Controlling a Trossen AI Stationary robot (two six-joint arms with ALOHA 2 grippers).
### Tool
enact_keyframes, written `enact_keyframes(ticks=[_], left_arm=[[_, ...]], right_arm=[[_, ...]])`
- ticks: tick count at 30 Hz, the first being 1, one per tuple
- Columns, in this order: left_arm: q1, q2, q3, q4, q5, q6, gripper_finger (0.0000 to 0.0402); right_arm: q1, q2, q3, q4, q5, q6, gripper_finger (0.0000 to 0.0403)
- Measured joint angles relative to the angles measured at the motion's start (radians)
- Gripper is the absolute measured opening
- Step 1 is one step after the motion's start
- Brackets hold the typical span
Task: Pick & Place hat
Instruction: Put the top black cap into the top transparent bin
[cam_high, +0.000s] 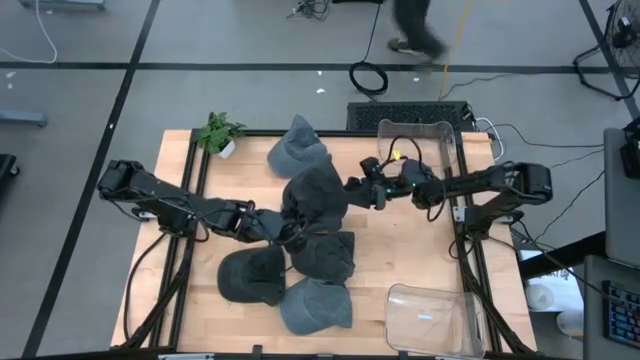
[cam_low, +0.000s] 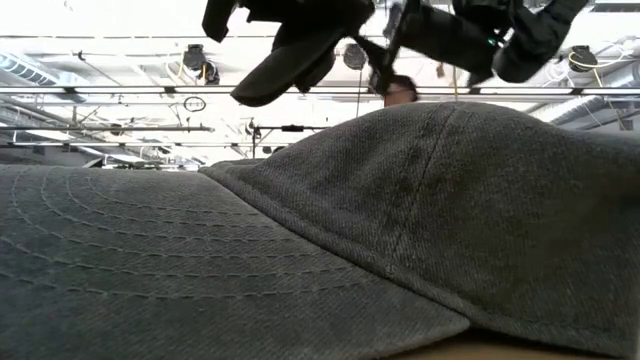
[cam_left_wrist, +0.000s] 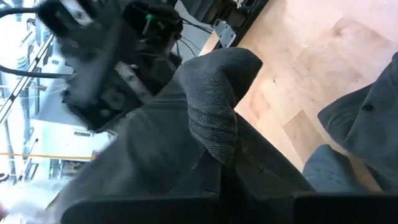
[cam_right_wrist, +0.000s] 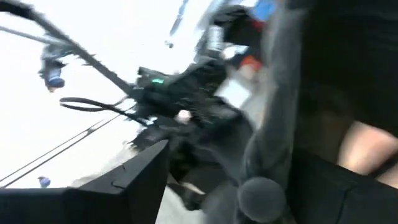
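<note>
Over the middle of the wooden table (cam_high: 180, 300), in the high view, a dark grey cap (cam_high: 316, 195) hangs between the two arms. The left gripper (cam_high: 292, 232), coming from nine o'clock, is clamped tight on the cap's lower edge. The right gripper (cam_high: 362, 192), reaching in from three o'clock, sits just beside the cap with its fingers spread wide and holding nothing. Four more grey caps lie around: one at twelve o'clock (cam_high: 296, 150), one just below the held cap (cam_high: 325, 255), one at seven o'clock (cam_high: 250, 275), one at six o'clock (cam_high: 317, 306). A small potted plant (cam_high: 218, 132) stands at eleven o'clock, and clear plastic bins sit at one o'clock (cam_high: 425, 140) and five o'clock (cam_high: 432, 318).

In the low view, a cap on the table (cam_low: 300, 250) fills the foreground; the held cap (cam_low: 290, 60) dangles above.

In the left wrist view, the cap's fabric (cam_left_wrist: 214, 106) is pinched between the fingers.

In the right wrist view, the fingers (cam_right_wrist: 140, 180) stand apart, grey fabric (cam_right_wrist: 280, 124) beside them.
</note>
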Motion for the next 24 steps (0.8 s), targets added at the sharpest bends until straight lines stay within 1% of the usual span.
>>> enact_keyframes(ticks=[2, 5, 8, 9, 11, 13, 16, 19, 24], left_arm=[[0.001, 0.0, 0.0, -0.004, 0.001, -0.008, 0.0007], [0.001, 0.0, 0.0, -0.015, 0.0, -0.025, 0.0004], [0.001, 0.0, 0.0, -0.02, -0.002, -0.032, 0.0009], [0.001, 0.0, 0.0, -0.021, -0.002, -0.033, 0.0009], [0.0, 0.0, 0.0, -0.024, -0.004, -0.042, 0.0006], [0.001, 0.0, -0.001, -0.026, -0.006, -0.049, 0.0005], [0.001, 0.0, -0.001, -0.023, -0.009, -0.052, 0.0011], [0.001, 0.0, -0.001, -0.024, -0.008, -0.05, 0.0007], [0.001, 0.0, -0.001, -0.021, -0.008, -0.062, 0.0011]], right_arm=[[0.006, 0.002, 0.032, 0.025, -0.048, 0.001, 0.0264], [0.023, 0.0, 0.072, 0.007, -0.083, -0.033, 0.0263], [0.031, 0.0, 0.08, -0.109, -0.082, -0.086, 0.0262], [0.031, 0.0, 0.079, -0.166, -0.07, -0.11, 0.0261], [0.03, 0.0, 0.079, -0.287, -0.005, -0.162, 0.0258], [0.03, 0.002, 0.078, -0.352, 0.057, -0.211, 0.0253], [0.031, 0.001, 0.078, -0.345, 0.074, -0.251, 0.0242], [0.04, 0.001, 0.078, -0.316, 0.069, -0.245, 0.0225], [0.054, 0.001, 0.078, -0.235, 0.024, -0.212, 0.0191]])
